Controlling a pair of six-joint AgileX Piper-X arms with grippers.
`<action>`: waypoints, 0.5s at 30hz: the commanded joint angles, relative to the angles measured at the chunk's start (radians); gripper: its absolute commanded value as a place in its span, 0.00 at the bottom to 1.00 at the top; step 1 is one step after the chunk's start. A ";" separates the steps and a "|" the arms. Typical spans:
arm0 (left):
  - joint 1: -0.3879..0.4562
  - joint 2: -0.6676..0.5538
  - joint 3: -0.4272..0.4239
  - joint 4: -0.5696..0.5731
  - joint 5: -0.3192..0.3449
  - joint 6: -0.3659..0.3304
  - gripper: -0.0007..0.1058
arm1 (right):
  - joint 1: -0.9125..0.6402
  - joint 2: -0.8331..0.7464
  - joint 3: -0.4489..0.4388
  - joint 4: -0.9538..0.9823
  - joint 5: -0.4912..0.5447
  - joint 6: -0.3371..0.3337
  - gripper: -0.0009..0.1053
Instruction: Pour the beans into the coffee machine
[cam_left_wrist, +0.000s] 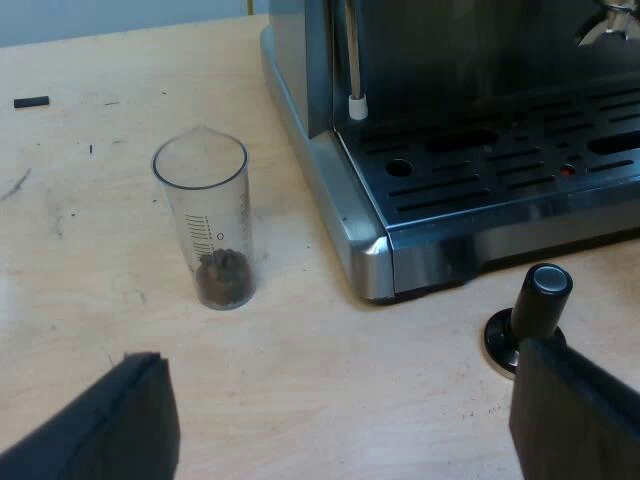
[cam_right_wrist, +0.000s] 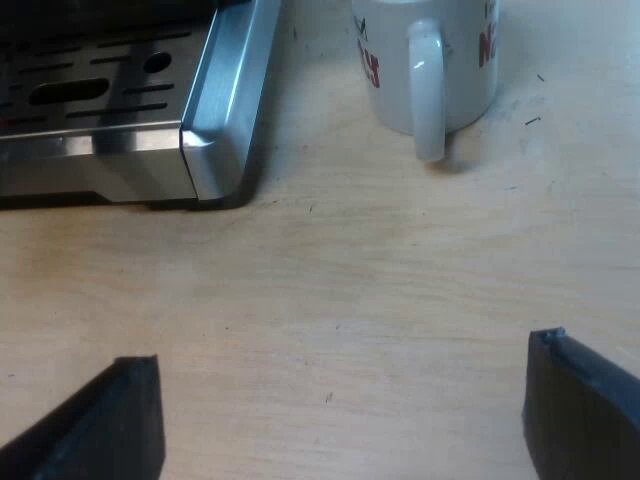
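My left hand (cam_left_wrist: 340, 356) hangs low over the counter (cam_left_wrist: 90, 210), fingers spread wide and grasping nothing. The measuring glass (cam_left_wrist: 205, 225) stands upright on the counter beyond it. It is just beside the near corner of the espresso machine (cam_left_wrist: 300, 110) but clear of it, with a small heap of beans (cam_left_wrist: 222, 278) at its bottom. As I judge it, the task has not started: the glass is untouched and the step in hand is the reach and grasp. To do it well I would bring the left hand straight in and put one finger on each side of the glass. I would close around its middle, above the beans and below the spout at the rim, so it neither tips nor slips. The wall is thin, clear and probably slick, so I would squeeze firmly but gently and lift it level. The tamper (cam_left_wrist: 535, 300) with its black knob stands near one of my fingers, in front of the drip tray (cam_left_wrist: 500, 170), and I should not sweep into it. Nor should I nudge the glass against the machine. My right hand (cam_right_wrist: 342, 350) is released too, empty over bare counter, with the mug (cam_right_wrist: 430, 60) standing farther off near the machine's other corner.
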 joint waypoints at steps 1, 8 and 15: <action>-0.005 -0.037 -0.005 -0.010 -0.002 -0.001 0.66 | -0.006 -0.048 -0.009 -0.003 -0.001 -0.004 0.75; -0.005 -0.029 -0.032 0.011 -0.002 -0.003 0.66 | -0.006 -0.039 -0.051 -0.003 -0.001 -0.004 0.75; -0.005 0.012 -0.103 0.052 -0.004 -0.003 0.66 | 0.004 0.027 -0.156 -0.001 -0.005 -0.004 0.75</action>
